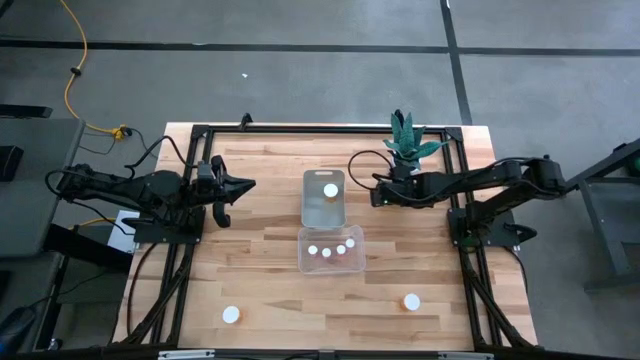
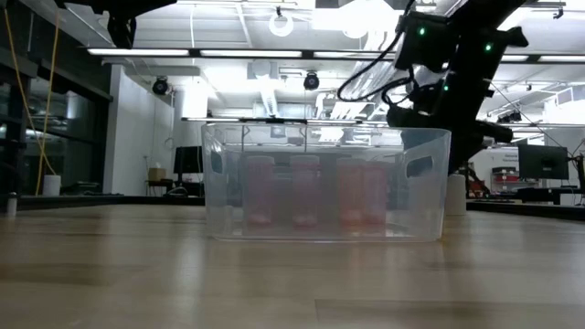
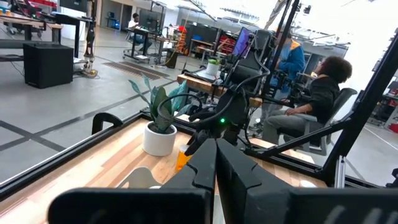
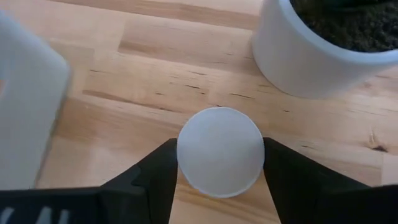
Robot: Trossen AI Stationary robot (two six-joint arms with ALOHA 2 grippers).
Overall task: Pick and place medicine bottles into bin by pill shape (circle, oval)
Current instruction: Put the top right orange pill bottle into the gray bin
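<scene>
My right gripper (image 1: pixel 379 192) is shut on a medicine bottle, whose round white cap (image 4: pixel 219 134) shows between its fingers in the right wrist view, just right of the far grey bin (image 1: pixel 323 210). That bin holds one bottle (image 1: pixel 330 190). The near clear bin (image 1: pixel 331 262) holds several bottles (image 1: pixel 326 253) standing upright. Two loose bottles stand on the table near its front edge, one on the left (image 1: pixel 232 315) and one on the right (image 1: pixel 411 301). My left gripper (image 1: pixel 240 185) is shut and empty, left of the bins. My right gripper pinches the bottle between its two fingers (image 4: pixel 158 174), which sit on opposite sides at the cap's rim (image 4: pixel 185 155). The fingers come from above, pointing down. The bottle stands upright below them; I cannot tell whether its bottom is on the table.
A white plant pot (image 4: pixel 311 56) with a green plant (image 1: pixel 405 140) stands close behind my right gripper at the table's far side. A black frame (image 1: pixel 200 130) runs along the table's edges. People sit at desks beyond the table (image 3: pixel 317 99).
</scene>
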